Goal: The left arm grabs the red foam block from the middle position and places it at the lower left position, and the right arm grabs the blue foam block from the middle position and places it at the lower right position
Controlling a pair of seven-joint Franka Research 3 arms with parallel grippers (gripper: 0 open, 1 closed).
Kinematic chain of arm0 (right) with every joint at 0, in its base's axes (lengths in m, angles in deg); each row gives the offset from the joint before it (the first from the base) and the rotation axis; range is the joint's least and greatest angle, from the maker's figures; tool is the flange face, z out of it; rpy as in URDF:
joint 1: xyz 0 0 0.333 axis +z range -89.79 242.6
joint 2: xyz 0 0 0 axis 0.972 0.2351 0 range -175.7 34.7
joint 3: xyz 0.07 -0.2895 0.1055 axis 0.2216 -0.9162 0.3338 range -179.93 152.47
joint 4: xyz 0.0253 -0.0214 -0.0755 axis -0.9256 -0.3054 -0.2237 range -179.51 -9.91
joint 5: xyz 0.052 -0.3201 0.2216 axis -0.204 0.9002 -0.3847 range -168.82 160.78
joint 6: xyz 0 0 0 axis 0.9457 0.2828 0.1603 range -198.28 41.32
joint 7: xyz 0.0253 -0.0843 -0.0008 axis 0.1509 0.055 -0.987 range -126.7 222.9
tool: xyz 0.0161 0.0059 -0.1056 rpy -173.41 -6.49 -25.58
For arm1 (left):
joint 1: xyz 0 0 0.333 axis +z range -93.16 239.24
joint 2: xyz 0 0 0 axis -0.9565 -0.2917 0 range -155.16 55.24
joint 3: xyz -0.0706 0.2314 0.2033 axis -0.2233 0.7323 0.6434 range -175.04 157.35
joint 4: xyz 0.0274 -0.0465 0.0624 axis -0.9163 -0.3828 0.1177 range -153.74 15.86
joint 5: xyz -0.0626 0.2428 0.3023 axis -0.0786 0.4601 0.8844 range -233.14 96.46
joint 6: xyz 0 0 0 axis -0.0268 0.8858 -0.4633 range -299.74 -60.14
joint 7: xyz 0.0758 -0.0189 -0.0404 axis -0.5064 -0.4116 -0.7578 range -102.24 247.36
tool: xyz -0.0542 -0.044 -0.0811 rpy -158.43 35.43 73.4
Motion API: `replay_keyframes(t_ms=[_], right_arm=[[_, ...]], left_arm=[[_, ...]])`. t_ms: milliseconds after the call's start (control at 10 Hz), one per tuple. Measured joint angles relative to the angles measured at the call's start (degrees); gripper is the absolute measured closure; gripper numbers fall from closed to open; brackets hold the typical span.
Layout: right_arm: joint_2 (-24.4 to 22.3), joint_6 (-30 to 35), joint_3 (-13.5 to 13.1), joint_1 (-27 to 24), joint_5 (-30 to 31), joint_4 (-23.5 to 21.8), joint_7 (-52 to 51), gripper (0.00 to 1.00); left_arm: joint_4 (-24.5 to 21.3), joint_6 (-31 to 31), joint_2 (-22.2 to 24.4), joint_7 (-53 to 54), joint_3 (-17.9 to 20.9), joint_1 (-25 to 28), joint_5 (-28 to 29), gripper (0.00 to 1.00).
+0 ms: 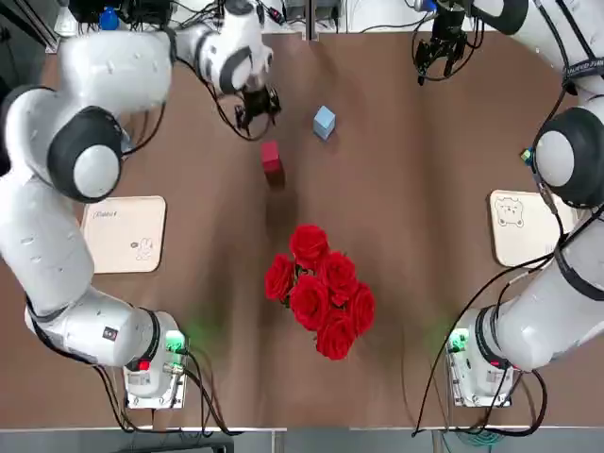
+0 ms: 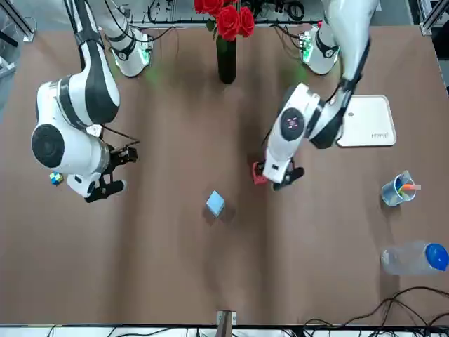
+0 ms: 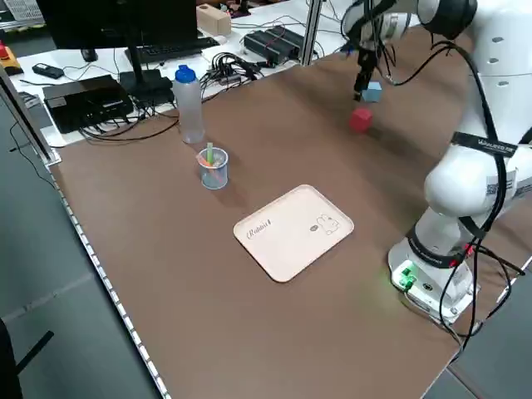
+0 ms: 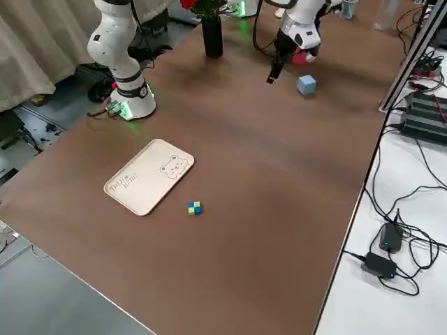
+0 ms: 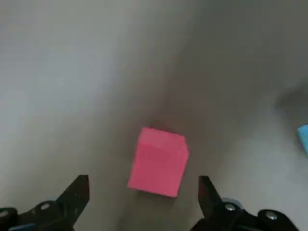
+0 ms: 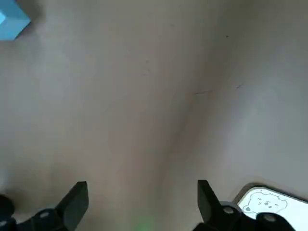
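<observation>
Red foam block rests on the bare brown table at the middle, apart from the blue foam block beside it. The left gripper hangs just beside the red block, fingers spread and empty. The right gripper hovers well apart from the blue block, likewise spread and empty. Both cream trays, lower left and lower right, hold nothing.

Risks, as judged: the red block sits skewed to the finger line, so a closing pinch could catch corners and twist or squirt the light foam away. A descent off centre could push it toward the blue block. The roses stand between the blocks and the arm bases; a low carry back could brush them.

The left wrist view alone shows the block's rotation between the fingers. The right side view reveals a small multicoloured cube beside the bear-face tray; the left side view shows a bottle and cup.
</observation>
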Motion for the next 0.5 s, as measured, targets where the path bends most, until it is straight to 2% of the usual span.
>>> replay_keyframes(t_ms=[200,500], right_arm=[[0.0,0.3,0.0,0.0,-1.1,0.1,-2.5,0.0],[0.0,1.1,0.1,0.1,-2.6,0.1,-6.6,0.0]], left_arm=[[0.0,-3.7,-3.2,0.5,0.0,-0.2,3.0,0.0],[0.1,-3.9,-3.2,2.1,-0.1,-1.2,3.6,0.0]])
